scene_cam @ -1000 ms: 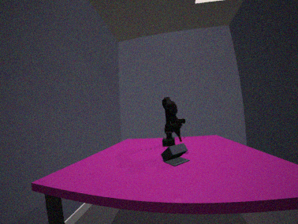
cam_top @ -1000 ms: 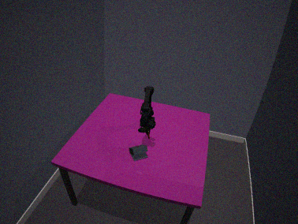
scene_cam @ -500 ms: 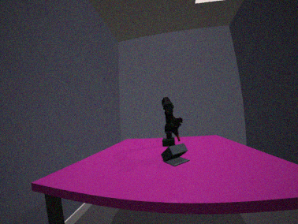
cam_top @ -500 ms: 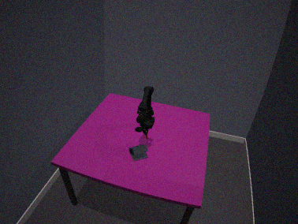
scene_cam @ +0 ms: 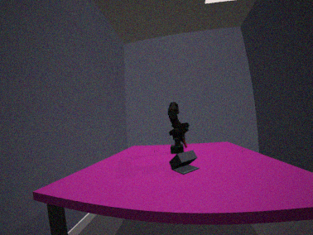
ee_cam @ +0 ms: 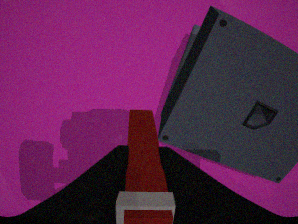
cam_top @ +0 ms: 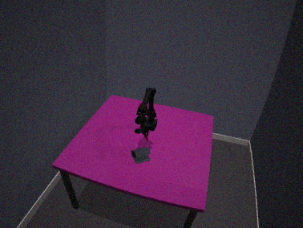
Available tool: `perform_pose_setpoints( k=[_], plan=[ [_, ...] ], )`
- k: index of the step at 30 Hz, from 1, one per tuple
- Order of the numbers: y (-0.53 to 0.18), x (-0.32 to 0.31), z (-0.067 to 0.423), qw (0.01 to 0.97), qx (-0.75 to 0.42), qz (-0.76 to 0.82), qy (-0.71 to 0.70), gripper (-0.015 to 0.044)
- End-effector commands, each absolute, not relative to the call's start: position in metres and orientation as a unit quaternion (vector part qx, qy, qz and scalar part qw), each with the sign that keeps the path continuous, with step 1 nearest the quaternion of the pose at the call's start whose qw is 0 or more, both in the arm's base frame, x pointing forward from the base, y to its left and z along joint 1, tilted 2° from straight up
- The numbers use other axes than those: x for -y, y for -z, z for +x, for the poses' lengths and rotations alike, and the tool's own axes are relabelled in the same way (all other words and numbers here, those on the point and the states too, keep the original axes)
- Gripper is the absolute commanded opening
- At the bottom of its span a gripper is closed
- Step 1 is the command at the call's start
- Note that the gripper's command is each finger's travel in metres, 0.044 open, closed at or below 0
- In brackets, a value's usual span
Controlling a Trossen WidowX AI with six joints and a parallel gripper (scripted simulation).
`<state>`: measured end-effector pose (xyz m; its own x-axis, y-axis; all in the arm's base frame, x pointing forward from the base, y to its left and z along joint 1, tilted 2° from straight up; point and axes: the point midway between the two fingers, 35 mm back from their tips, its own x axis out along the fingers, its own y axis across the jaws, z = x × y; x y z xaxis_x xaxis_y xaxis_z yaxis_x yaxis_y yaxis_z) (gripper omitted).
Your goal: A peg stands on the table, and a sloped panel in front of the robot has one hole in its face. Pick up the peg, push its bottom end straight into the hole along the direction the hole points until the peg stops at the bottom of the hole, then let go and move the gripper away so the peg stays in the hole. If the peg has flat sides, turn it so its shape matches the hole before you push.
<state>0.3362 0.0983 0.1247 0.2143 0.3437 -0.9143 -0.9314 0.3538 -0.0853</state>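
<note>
My gripper (cam_top: 146,136) (scene_cam: 182,145) (ee_cam: 145,219) is shut on a red peg (ee_cam: 145,156) (cam_top: 147,137) (scene_cam: 185,144) with flat sides and holds it in the air, its free end pointing down and forward. The grey sloped panel (ee_cam: 233,96) (cam_top: 141,155) (scene_cam: 183,160) stands on the magenta table (cam_top: 108,132) (scene_cam: 248,178) just below and ahead of the gripper. Its dark hole (ee_cam: 260,115) shows in the wrist view, to the right of the peg's tip. The peg is clear of the panel.
The arm's base (cam_top: 149,96) (scene_cam: 173,109) stands behind the panel near the table's back. The table's edges fall to a grey floor (cam_top: 232,181).
</note>
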Motion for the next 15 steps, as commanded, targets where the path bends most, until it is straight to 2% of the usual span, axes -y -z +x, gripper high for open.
perform_pose_setpoints(
  k=[1, 15],
  plan=[
    [-0.127, -0.093, 0.341, 0.713, -0.428, -0.328, -0.447, 0.0],
    [-0.134, -0.076, 0.352, 0.744, -0.421, -0.295, -0.427, 0.0]
  ],
)
